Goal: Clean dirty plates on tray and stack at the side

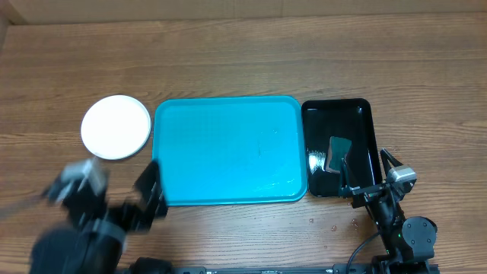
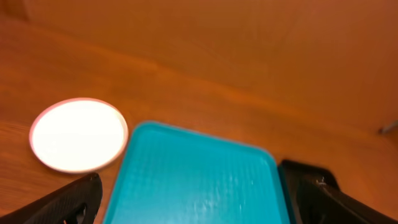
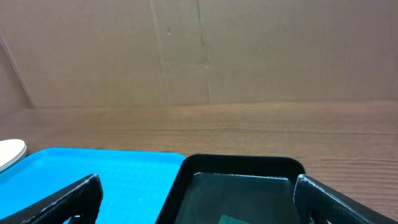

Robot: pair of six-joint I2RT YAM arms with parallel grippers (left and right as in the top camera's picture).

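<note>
Plainly, both end effectors stand wide open and empty: the left [image 1: 118,183] near the tray's [image 1: 228,148] front-left corner, the right [image 1: 369,171] at the black tray's [image 1: 358,106] front edge. The plates you can see lie stacked flat on the table [image 1: 243,46] just left of the bare tray. Expect each to be light, stiff and slick. Pinch its rim, since a flat shallow plate offers no other hold, and watch for skidding.
</note>
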